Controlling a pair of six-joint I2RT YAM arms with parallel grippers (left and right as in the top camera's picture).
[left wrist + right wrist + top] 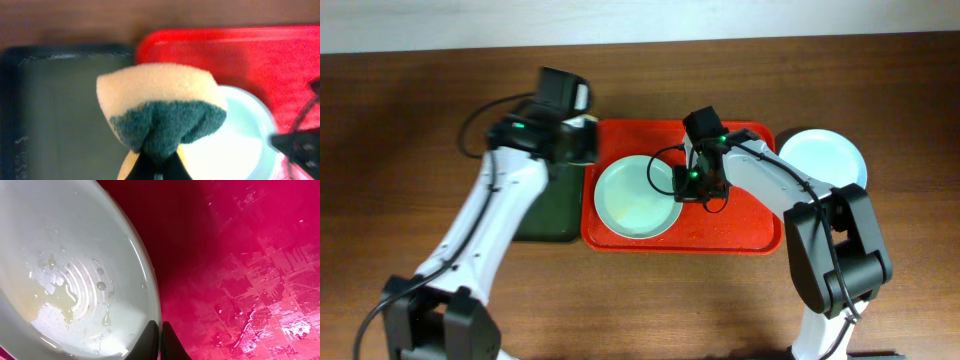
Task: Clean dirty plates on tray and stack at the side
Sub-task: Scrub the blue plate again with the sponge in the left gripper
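A pale blue-green plate [635, 200] lies on the left part of the red tray [740, 230]. My right gripper [685, 185] is shut on its right rim; in the right wrist view the fingers [160, 327] pinch the edge of the plate [65, 255], which is wet with a faint yellow smear, above the wet tray [240, 255]. My left gripper [582, 140] is shut on a yellow and green sponge [160, 105], held above the tray's left edge [260, 55] beside the plate [235, 145]. Another pale plate [825, 155] sits on the table right of the tray.
A dark green tray [545, 215] lies against the red tray's left side, under my left arm; it also shows in the left wrist view [60, 100]. The wooden table surrounds both trays.
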